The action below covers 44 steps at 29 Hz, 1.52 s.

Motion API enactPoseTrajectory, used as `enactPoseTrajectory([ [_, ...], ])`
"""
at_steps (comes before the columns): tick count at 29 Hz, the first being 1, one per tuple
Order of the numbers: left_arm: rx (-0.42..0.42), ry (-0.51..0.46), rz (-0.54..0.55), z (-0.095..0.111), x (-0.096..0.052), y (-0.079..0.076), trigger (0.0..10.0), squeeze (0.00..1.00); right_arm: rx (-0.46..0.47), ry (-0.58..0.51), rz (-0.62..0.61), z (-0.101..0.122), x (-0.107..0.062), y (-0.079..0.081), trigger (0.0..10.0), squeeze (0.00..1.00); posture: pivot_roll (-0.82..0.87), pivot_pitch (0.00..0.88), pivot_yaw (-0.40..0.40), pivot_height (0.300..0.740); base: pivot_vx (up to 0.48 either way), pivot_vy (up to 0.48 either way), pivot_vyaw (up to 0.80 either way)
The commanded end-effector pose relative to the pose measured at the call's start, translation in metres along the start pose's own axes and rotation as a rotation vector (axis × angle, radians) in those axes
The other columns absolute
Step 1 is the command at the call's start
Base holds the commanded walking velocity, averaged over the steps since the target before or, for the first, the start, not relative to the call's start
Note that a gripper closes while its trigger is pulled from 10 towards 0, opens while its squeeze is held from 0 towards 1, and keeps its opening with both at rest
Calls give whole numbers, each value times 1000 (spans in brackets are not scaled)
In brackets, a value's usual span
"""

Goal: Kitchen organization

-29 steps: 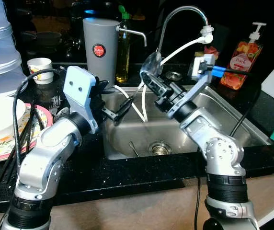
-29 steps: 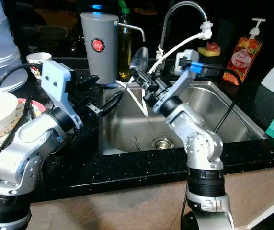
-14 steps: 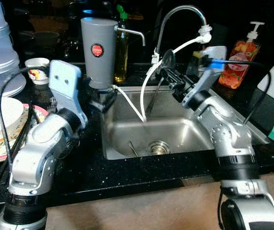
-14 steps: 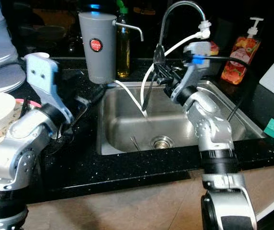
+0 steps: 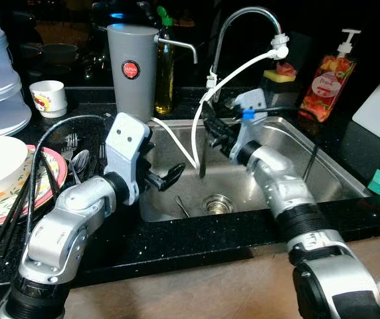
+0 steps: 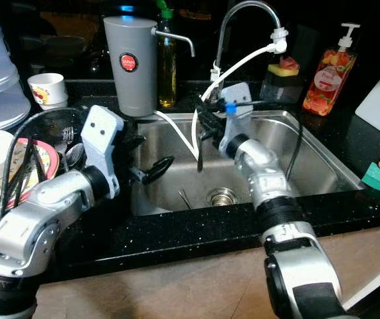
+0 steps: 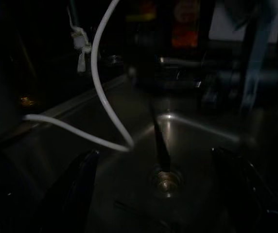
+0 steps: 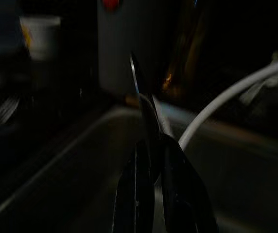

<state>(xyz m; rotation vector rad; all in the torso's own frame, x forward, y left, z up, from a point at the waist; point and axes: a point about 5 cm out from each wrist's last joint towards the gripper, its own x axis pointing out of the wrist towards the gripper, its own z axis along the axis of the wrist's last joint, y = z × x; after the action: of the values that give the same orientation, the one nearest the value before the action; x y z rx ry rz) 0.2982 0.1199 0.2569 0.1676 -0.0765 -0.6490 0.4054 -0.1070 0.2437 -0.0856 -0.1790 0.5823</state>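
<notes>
Right wrist view shows the right gripper (image 8: 151, 160) clamped on a thin utensil (image 5: 202, 159) hanging over the sink (image 5: 323, 156). Just beside it, a white hose (image 5: 177, 139) could snag. The left gripper (image 5: 167, 178), fingers apart, waits nearby.

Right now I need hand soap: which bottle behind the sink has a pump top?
The red-orange bottle at the sink's back right corner; it has a white pump. The amber bottle beside the grey canister has a green cap.
</notes>
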Motion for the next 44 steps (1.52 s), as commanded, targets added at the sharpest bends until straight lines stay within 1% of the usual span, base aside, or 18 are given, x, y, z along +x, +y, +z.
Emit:
enactPoseTrajectory([
  [1, 7, 14, 8, 1, -5, 3, 10000, 0, -13, 39, 19, -7, 2, 3, 0, 0, 4, 26, -71, 740, 0, 0, 0],
  [5, 4, 38, 19, 0, -8, 5, 10000, 0, -40, 100, 66, -16, 4, 10, 0, 0, 6, 29, -72, 740, 0, 0, 0],
  [6, 10, 50, 20, -1, -9, 5, 10000, 0, -60, 116, 75, -18, 4, 11, 1804, 0, 5, 34, -73, 740, 0, 0, 0],
  [7, 11, 63, 20, -2, -9, 5, 10000, 0, -66, 136, 82, -21, 5, 12, 2353, 0, 7, 35, -74, 740, 0, 0, 0],
  [8, 12, 70, 20, -3, -10, 5, 10000, 0, -70, 148, 86, -22, 5, 13, 2353, 0, 7, 35, -74, 740, 0, 0, 0],
  [9, 10, 83, 18, -4, -10, 5, 10000, 0, -85, 152, 90, -22, 5, 13, 4039, 0, 8, 35, -75, 740, 0, 0, 0],
  [10, 10, 83, 18, -4, -10, 5, 10000, 0, -85, 152, 90, -22, 5, 13, 4039, 0, 8, 35, -75, 740, 0, 0, 0],
  [11, 4, 103, 15, -6, -11, 5, 10000, 0, -85, 160, 97, -24, 6, 14, 6824, 0, 8, 34, -74, 740, 0, 0, 0],
  [12, 0, 116, 13, -7, -11, 4, 10000, 0, -85, 164, 101, -24, 6, 14, 6824, 0, 8, 34, -74, 740, 0, 0, 0],
  [13, -2, 130, 13, -9, -12, 4, 10000, 0, -94, 167, 102, -25, 6, 15, 10000, 0, 9, 35, -73, 740, 0, 0, 0],
  [14, -4, 150, 16, -11, -12, 4, 10000, 0, -99, 174, 102, -27, 6, 16, 10000, 0, 9, 35, -75, 740, 0, 0, 0],
  [18, -24, 167, 16, -13, -12, 3, 10000, 0, -103, 184, 103, -29, 6, 16, 10000, 0, 9, 38, -74, 740, 0, 0, 0],
  [23, -27, 179, 28, -14, -12, 4, 10000, 0, -101, 199, 99, -32, 5, 15, 10000, 0, 6, 40, -73, 740, 0, 0, 0],
  [27, -30, 180, 22, -14, -11, 3, 10000, 0, -105, 241, 96, -37, 3, 14, 10000, 0, 5, 40, -74, 740, 0, 0, 0],
  [36, -48, 168, 15, -13, -9, 0, 10000, 0, -110, 258, 100, -42, 2, 15, 10000, 0, 4, 49, -73, 740, 0, 0, 0],
  [44, -38, 181, 9, -15, -8, -1, 10000, 0, -113, 290, 99, -50, -2, 16, 10000, 0, 6, 50, -70, 740, 0, 0, 0],
])
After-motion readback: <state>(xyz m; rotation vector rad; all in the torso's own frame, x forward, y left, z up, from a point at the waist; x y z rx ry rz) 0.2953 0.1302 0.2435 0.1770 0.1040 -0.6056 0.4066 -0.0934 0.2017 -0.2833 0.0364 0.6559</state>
